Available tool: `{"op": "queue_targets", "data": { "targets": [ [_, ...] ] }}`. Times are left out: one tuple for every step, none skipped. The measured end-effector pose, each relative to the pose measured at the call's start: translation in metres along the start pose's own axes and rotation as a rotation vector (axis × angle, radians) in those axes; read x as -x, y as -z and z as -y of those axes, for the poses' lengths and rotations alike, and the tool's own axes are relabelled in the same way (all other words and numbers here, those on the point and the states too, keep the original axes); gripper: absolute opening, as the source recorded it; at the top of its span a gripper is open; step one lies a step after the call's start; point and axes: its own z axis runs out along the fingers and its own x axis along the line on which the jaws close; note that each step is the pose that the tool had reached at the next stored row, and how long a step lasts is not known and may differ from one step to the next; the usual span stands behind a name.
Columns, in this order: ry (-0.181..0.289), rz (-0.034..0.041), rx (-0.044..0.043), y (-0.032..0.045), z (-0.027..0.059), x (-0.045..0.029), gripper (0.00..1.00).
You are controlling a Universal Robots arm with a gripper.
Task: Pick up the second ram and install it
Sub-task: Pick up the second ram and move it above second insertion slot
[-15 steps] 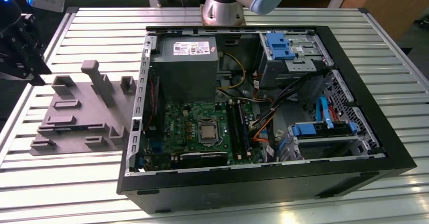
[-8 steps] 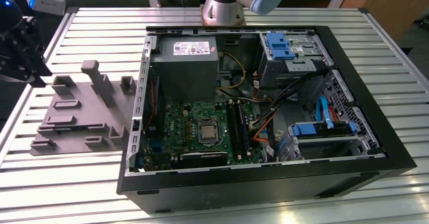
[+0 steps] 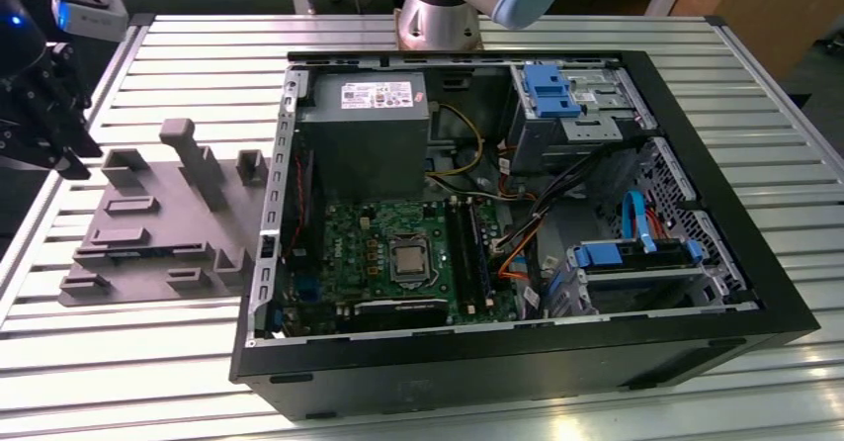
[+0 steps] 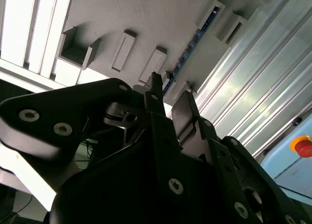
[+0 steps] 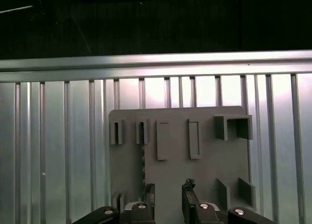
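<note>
At grey fixture (image 5: 195, 175) | hand (image 5: 168, 190) open, empty | second ram (image 4: 195, 40) in fixture slot

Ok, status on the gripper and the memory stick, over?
Black gripper open, empty, over the grey blocky plastic fixture. Thin dark memory stick on edge in a fixture slot, ungripped. Open black computer case stands apart.

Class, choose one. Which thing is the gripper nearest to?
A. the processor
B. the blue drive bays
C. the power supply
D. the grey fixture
D: in the first wrist view the open gripper hangs just over the fixture, which lies outside the case on the exterior view's left.
</note>
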Motion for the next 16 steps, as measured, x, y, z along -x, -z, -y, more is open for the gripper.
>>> {"op": "queue_targets", "data": {
  "targets": [
    [0.0, 0.0, 0.0, -0.0015, -0.0001, -0.0002, 0.36],
    [0.0, 0.0, 0.0, -0.0033, 0.0, -0.0008, 0.36],
    [0.0, 0.0, 0.0, -0.0049, 0.0, -0.0014, 0.36],
    [0.0, 0.0, 0.0, -0.0063, 0.0, -0.002, 0.36],
    [0.0, 0.0, 0.0001, -0.0076, 0.0, -0.0026, 0.36],
    [0.0, -0.0001, 0.0001, -0.0089, 0.0, -0.0033, 0.36],
    [0.0, 0.0, 0.0001, -0.0101, 0.0, -0.004, 0.36],
    [0.0, 0.0, 0.0, -0.0114, 0.0, -0.0047, 0.36],
    [0.0, 0.0, 0.0, -0.0125, 0.0001, -0.0054, 0.36],
    [0.0, -0.0001, 0.0001, -0.0136, 0.0, -0.0063, 0.36],
    [0.0, 0.0, 0.0, -0.0148, 0.0, -0.0073, 0.36],
    [0.0, 0.0, 0.0, -0.016, -0.0001, -0.0084, 0.36],
    [0.0, 0.0001, -0.0001, -0.0174, -0.0002, -0.0097, 0.36],
    [0.0, 0.0, -0.0001, -0.019, -0.0003, -0.0109, 0.36],
    [0.0, 0.0001, -0.0001, -0.0206, -0.0004, -0.0119, 0.36],
    [0.0, 0.0002, 0.0, -0.0221, -0.0004, -0.0127, 0.36]
  ]
}}
